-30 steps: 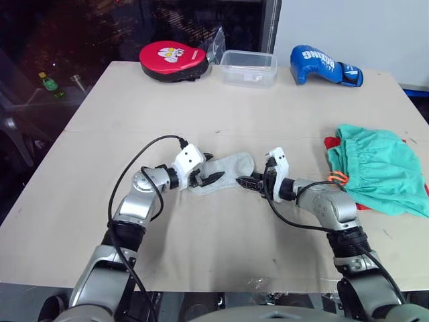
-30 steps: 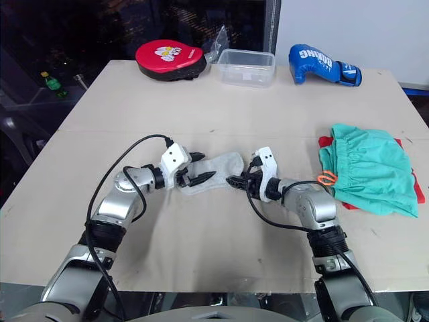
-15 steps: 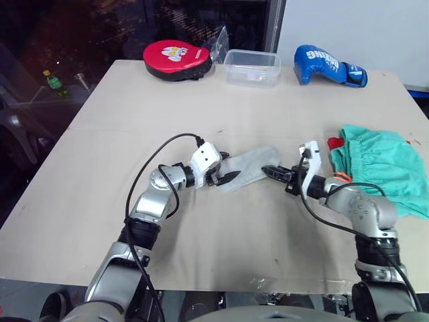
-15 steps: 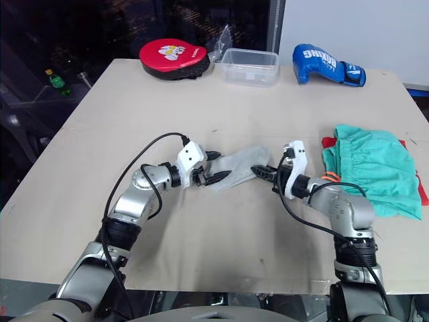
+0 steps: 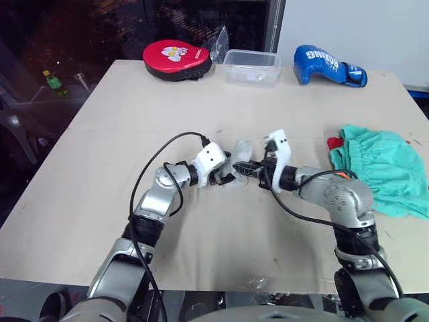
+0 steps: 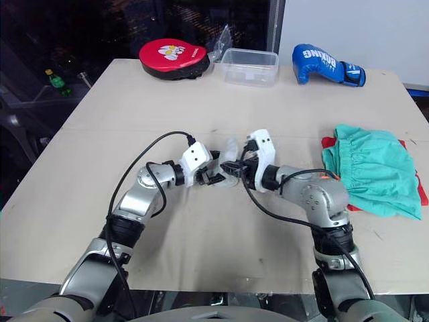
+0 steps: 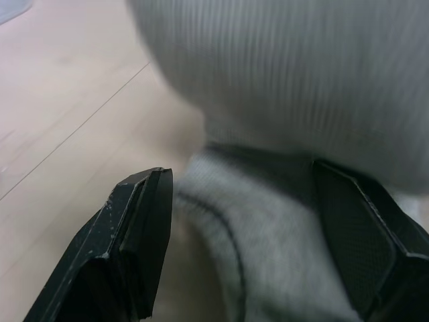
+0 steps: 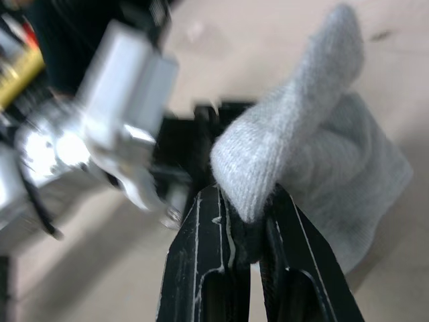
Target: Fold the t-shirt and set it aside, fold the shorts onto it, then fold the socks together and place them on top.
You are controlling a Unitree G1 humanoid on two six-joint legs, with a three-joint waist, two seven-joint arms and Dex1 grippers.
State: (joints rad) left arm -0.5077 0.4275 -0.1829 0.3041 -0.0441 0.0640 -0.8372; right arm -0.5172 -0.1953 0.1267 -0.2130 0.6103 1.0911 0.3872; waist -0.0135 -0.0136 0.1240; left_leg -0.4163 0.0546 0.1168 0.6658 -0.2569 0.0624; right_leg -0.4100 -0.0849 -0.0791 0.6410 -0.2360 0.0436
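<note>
The light grey socks (image 5: 241,149) lie at the table's middle, doubled over into a hump. My right gripper (image 5: 242,168) is shut on the folded-over end of the socks (image 8: 301,154), holding it above the lower layer. My left gripper (image 5: 226,177) meets it from the left, open, its two fingers (image 7: 137,248) straddling the other end of the socks (image 7: 281,94). The mint green shorts (image 5: 379,168) lie bunched at the right edge on top of the red t-shirt (image 6: 326,142), of which just the edges peek out.
Along the far edge of the beige table (image 5: 201,100) sit a round red padded mitt (image 5: 175,59), a clear plastic box (image 5: 251,67) and a blue boxing glove (image 5: 328,65). A green bottle (image 5: 52,81) stands off the table to the left.
My right gripper first drew the sock's end out to the right, then carried it back left to the left gripper, doubling the socks over. The head camera shifted a little.
</note>
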